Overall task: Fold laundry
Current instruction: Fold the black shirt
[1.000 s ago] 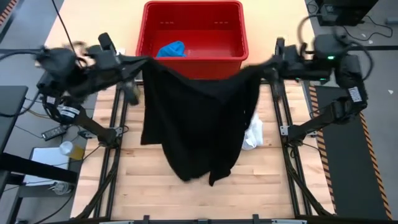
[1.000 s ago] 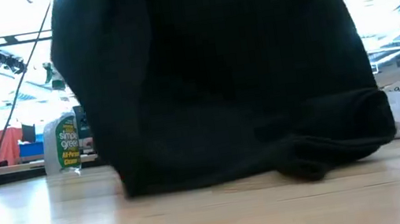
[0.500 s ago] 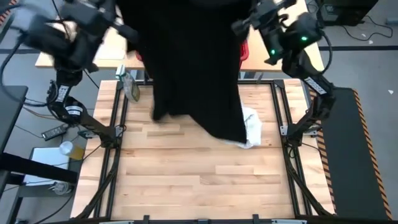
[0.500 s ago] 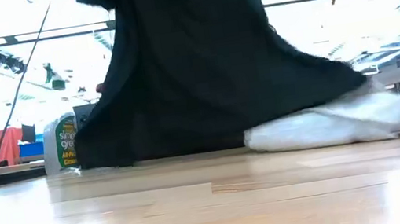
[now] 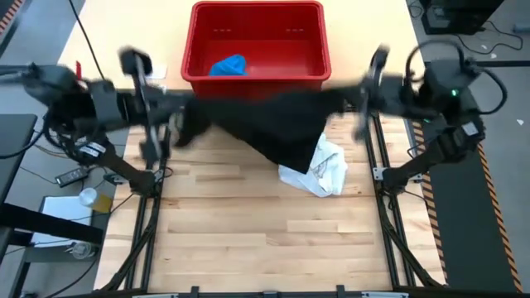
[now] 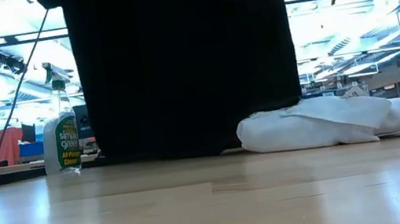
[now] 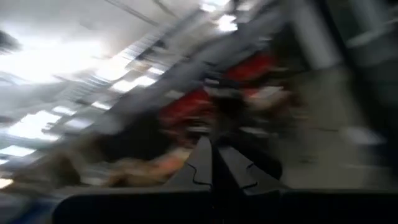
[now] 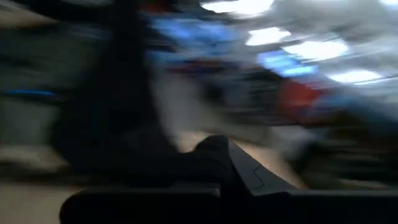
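A large black garment [image 5: 273, 124] hangs spread between my two grippers in front of the red basket [image 5: 319, 74]. In the low view it shows as a dark curtain [image 6: 185, 66]. My left gripper [image 5: 180, 112] is shut on its left upper end and my right gripper [image 5: 354, 99] on its right upper end. A white garment [image 5: 321, 170] lies crumpled on the table under the black one's right lower part. A small bright blue garment [image 5: 228, 65] lies inside the basket. My left gripper holds the black garment's upper left end [image 5: 192, 109], coming level from the table's left side. Blur hides the place of contact. The cloth runs taut toward the other gripper and hangs below. My right gripper holds the black garment's upper right end [image 5: 341, 98], level from the table's right side. In its wrist view, black cloth [image 8: 155, 149] bunches at the shut fingers. The garment hangs down; I cannot tell whether its lower edge [image 6: 190, 153] touches the table.
A green spray bottle [image 6: 61, 141] stands at the table's left edge, near my left arm. The near half of the wooden table [image 5: 265, 240] is bare wood. Metal frame rails [image 5: 389, 232] run along both sides.
Both grippers swung the black garment up high and then brought it down again, staying shut on it. Its lower part, which lay draped toward the near edge, now hangs farther back. The white garment, half covered before, now lies exposed and spread wider.
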